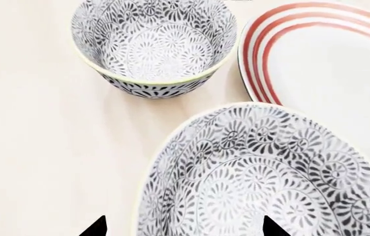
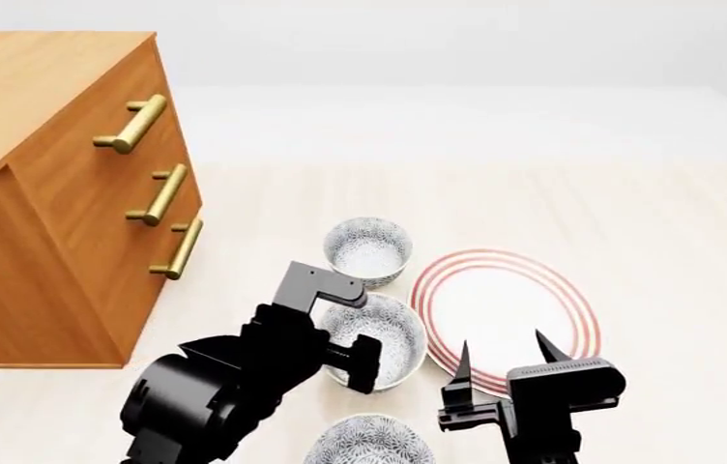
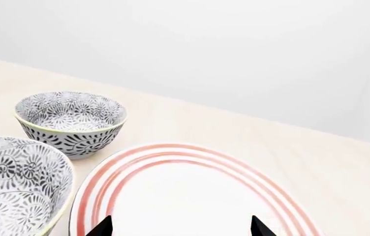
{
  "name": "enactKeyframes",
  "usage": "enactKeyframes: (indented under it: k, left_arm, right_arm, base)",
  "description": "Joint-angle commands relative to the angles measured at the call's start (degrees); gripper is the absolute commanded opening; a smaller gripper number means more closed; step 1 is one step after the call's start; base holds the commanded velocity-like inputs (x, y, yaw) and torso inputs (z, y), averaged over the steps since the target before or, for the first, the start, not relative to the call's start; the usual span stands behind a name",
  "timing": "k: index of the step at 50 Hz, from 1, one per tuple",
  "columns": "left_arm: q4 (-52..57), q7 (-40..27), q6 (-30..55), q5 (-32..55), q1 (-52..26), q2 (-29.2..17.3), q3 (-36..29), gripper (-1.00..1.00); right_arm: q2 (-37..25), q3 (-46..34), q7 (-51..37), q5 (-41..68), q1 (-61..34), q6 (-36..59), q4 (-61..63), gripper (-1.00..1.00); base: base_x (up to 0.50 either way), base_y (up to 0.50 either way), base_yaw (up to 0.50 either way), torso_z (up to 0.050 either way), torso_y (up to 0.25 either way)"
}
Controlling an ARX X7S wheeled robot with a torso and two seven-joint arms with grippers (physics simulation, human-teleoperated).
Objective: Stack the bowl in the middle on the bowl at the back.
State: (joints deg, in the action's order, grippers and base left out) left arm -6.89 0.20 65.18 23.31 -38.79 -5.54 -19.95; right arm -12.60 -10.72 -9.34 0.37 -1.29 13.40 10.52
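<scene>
Three grey-patterned bowls stand in a row. In the head view the bowl at the back (image 2: 367, 249) is farthest from me and the bowl in the middle (image 2: 393, 335) is beside the plate. My left gripper (image 2: 337, 340) is open and straddles the middle bowl's left rim. The left wrist view shows the middle bowl (image 1: 263, 172) with one fingertip outside its wall and one over its inside, and the back bowl (image 1: 152, 44) beyond it. My right gripper (image 2: 506, 360) is open and hovers over the plate's near edge, holding nothing.
A white plate with red rings (image 2: 506, 311) lies to the right of the bowls. A third patterned bowl (image 2: 367, 445) sits nearest me. A wooden drawer cabinet (image 2: 61, 193) with brass handles stands at the left. Pale tabletop extends behind.
</scene>
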Motion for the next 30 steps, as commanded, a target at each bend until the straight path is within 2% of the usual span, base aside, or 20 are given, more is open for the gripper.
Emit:
enactKeyframes:
  k: [1, 5, 6, 30]
  left_arm:
    - [-4.26, 0.51, -1.93, -1.12, 0.08, 0.42, -0.77, 1.00]
    - [-5.85, 0.74, -2.74, -1.05, -0.24, 0.49, -0.94, 1.00]
    - [-6.06, 0.73, -2.84, -1.01, -0.30, 0.48, -0.95, -1.00]
    - [-1.35, 0.08, -3.44, 1.70, 0.59, -2.33, 2.14, -1.00]
  right_arm:
    - [-0.23, -0.22, -0.04, 0.54, -0.12, -0.32, -0.38, 1.00]
    - [-0.31, -0.32, -0.05, 0.70, -0.19, -0.37, -0.48, 1.00]
    - [-0.36, -0.32, -0.07, 0.76, -0.15, -0.39, -0.46, 1.00]
    - [-0.32, -1.31, -0.58, 1.40, -0.93, -0.93, -2.13, 1.00]
  base:
    - [0.00, 0.00, 0.00, 0.000, 0.000]
    - [0.00, 0.00, 0.00, 0.000, 0.000]
    - [0.00, 0.00, 0.00, 0.000, 0.000]
    - [0.00, 0.00, 0.00, 0.000, 0.000]
